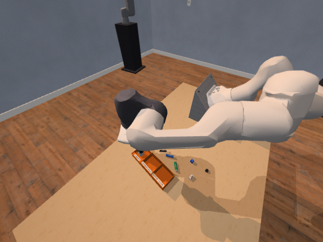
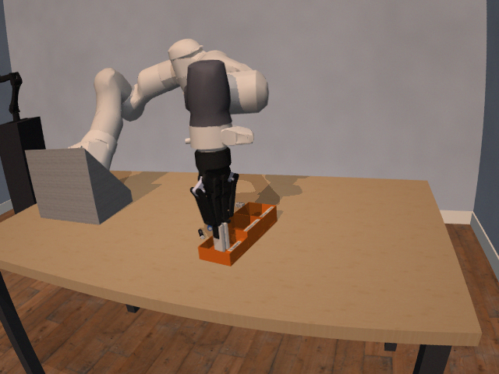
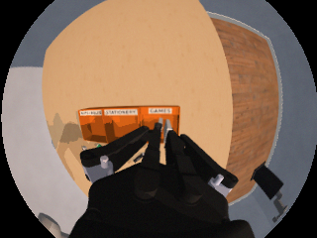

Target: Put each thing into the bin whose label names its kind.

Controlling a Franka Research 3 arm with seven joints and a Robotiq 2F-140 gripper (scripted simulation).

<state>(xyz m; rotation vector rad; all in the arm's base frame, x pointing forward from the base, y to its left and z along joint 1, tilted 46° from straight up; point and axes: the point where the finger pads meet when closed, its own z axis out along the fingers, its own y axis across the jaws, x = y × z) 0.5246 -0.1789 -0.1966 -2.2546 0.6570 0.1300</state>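
An orange bin row (image 1: pixel 159 183) (image 2: pixel 215 257) (image 3: pixel 94 125) with three labelled compartments lies on the table (image 1: pixel 104 203) (image 2: pixel 342 261). My gripper (image 1: pixel 141 153) (image 2: pixel 222 244) (image 3: pixel 162 124) is shut, and its fingertips reach down into the end compartment farthest from the loose things' side. I see nothing between the fingers. Beside the bins lie a small black thing (image 1: pixel 163 150), a blue cylinder (image 1: pixel 169 155), a green cylinder (image 1: pixel 175 166), a blue cube (image 1: pixel 192 161), a black knob (image 1: pixel 206 170) and a white piece (image 1: pixel 191 177). Two of the labels read STATIONERY and GAMES.
A grey wedge block (image 1: pixel 201 101) (image 2: pixel 68 185) stands at the table's back by the arm's base. A black pedestal (image 1: pixel 128 47) (image 2: pixel 15 153) stands on the floor beyond the table. My arm hangs low over the bins in the top view.
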